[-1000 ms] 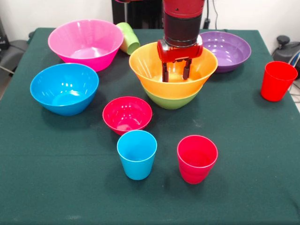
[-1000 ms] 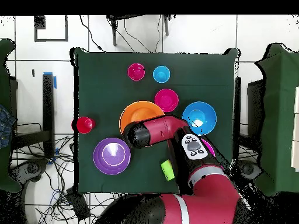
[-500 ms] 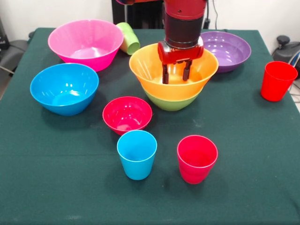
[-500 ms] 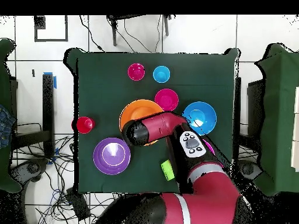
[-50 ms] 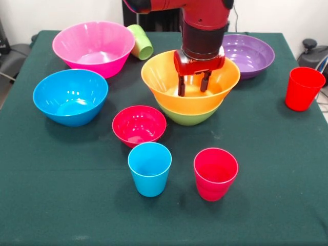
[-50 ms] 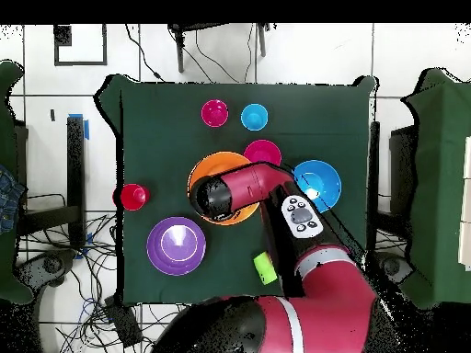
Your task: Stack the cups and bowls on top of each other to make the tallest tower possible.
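Note:
My gripper (image 5: 192, 84) is open, its fingers hanging inside the big orange bowl (image 5: 156, 77) with nothing between them. That bowl sits nested in the lime green bowl (image 5: 187, 117); together they are the tower. Separate on the cloth are the pink bowl (image 5: 110, 61), blue bowl (image 5: 70, 97), small red bowl (image 5: 139, 125) and purple bowl (image 5: 251, 54). The lime green cup (image 5: 141, 42) lies on its side by the pink bowl. A sky blue cup (image 5: 149, 169) and a red cup (image 5: 215, 174) stand in front, another red cup (image 5: 303, 88) at the right. From overhead my arm covers the orange bowl (image 6: 213, 166).
The green cloth table (image 5: 266, 169) runs to its edges on every side. In the overhead view the purple bowl (image 6: 176, 245) and a red cup (image 6: 133, 196) lie left of my arm, the blue bowl (image 6: 317, 181) right of it.
My gripper has shifted a little away from the robot's base and the orange bowl has moved along with it. It has stayed open. The lime green bowl has moved too; the cups and other bowls have not moved.

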{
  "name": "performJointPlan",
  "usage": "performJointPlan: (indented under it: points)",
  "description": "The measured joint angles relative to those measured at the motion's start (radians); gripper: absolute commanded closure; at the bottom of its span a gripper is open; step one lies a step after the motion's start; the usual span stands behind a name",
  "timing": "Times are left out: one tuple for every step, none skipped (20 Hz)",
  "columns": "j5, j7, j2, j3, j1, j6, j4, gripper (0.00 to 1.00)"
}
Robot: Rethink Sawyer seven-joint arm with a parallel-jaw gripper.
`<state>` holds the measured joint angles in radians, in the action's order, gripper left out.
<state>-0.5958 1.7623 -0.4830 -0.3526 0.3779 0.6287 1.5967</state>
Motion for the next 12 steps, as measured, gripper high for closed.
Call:
performJointPlan:
  points:
    - [-0.001, 0.000, 0.002, -0.003, 0.000, 0.008, -0.005, 0.00]
    - [-0.003, 0.000, 0.004, -0.006, 0.001, 0.017, -0.012, 0.00]
    - [-0.009, 0.000, 0.009, -0.017, 0.003, 0.038, -0.028, 0.00]
    - [-0.011, 0.000, 0.011, -0.020, 0.003, 0.043, -0.033, 0.00]
    - [-0.015, 0.000, 0.013, -0.026, 0.005, 0.049, -0.039, 0.00]
    - [-0.019, 0.000, 0.015, -0.031, 0.007, 0.054, -0.046, 0.00]
    - [-0.022, 0.000, 0.016, -0.035, 0.008, 0.057, -0.051, 0.00]
    - [-0.026, 0.000, 0.018, -0.041, 0.011, 0.060, -0.058, 0.00]
    - [-0.028, 0.000, 0.019, -0.044, 0.012, 0.061, -0.061, 0.00]
    - [-0.031, 0.000, 0.021, -0.048, 0.013, 0.063, -0.065, 0.00]
    - [-0.036, 0.000, 0.023, -0.055, 0.016, 0.063, -0.075, 0.00]
    - [-0.037, 0.000, 0.024, -0.057, 0.017, 0.063, -0.077, 0.00]
